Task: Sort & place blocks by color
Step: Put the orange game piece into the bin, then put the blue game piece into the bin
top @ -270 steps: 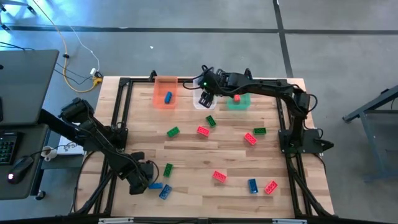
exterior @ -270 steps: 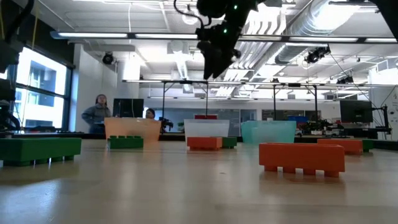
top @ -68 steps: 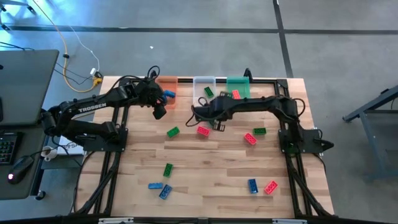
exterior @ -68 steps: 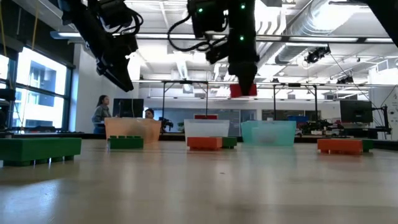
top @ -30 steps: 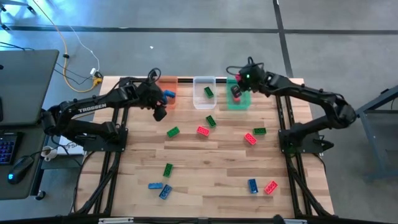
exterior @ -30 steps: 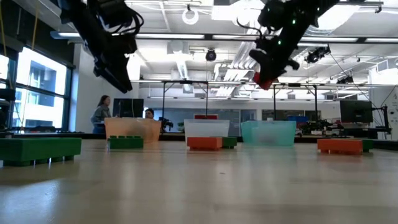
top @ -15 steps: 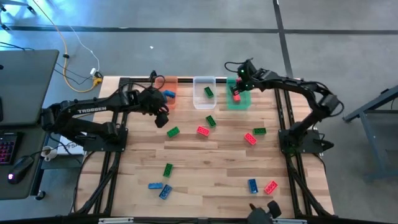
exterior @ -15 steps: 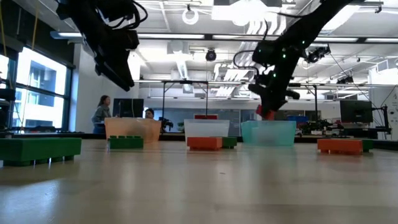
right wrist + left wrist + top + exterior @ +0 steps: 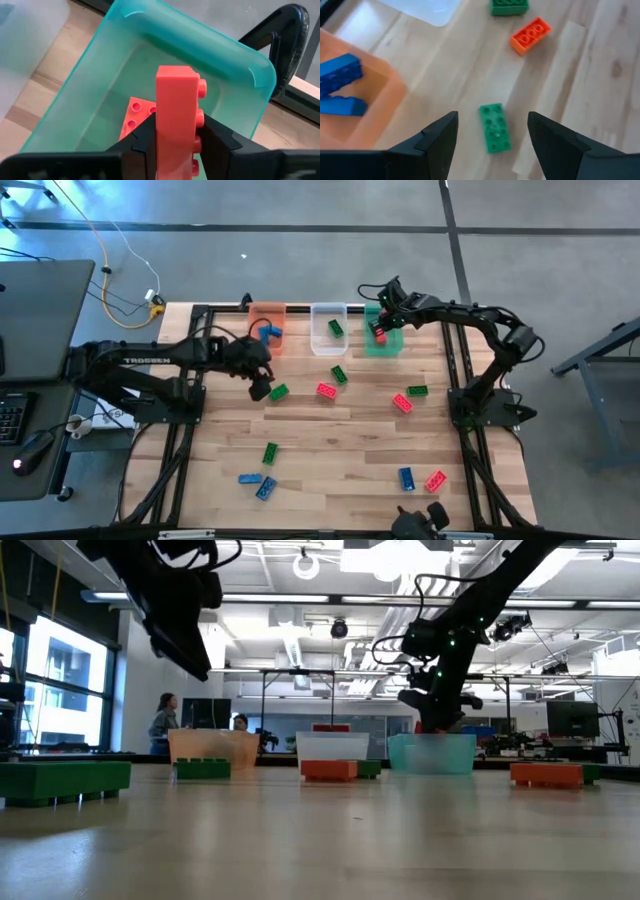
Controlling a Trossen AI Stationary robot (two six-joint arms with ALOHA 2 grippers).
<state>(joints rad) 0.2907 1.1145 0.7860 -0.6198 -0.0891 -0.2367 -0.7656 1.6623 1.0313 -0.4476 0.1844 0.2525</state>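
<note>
My right gripper hangs over the green bin at the far edge, shut on a red block. A second red block lies on the bin's floor. My left gripper hovers open above a green block that lies flat on the table; its fingers are well above the block without touching it. The orange bin holds blue blocks. The clear bin holds a green block. My right gripper pinches the red block between its two fingers, on the block's two broad sides at its lower part. The fingers point down from above. The block stands on end with its studs facing sideways, clear of the bin's floor and the block lying there.
Loose blocks lie on the table: red, green, green, red, green, two blue, blue, red. People stand in the room beyond.
My right gripper has picked up the red block and brought it to just over the green bin's rim. My left gripper has moved away from the table's near edge, from beside the blue blocks to over the green block.
</note>
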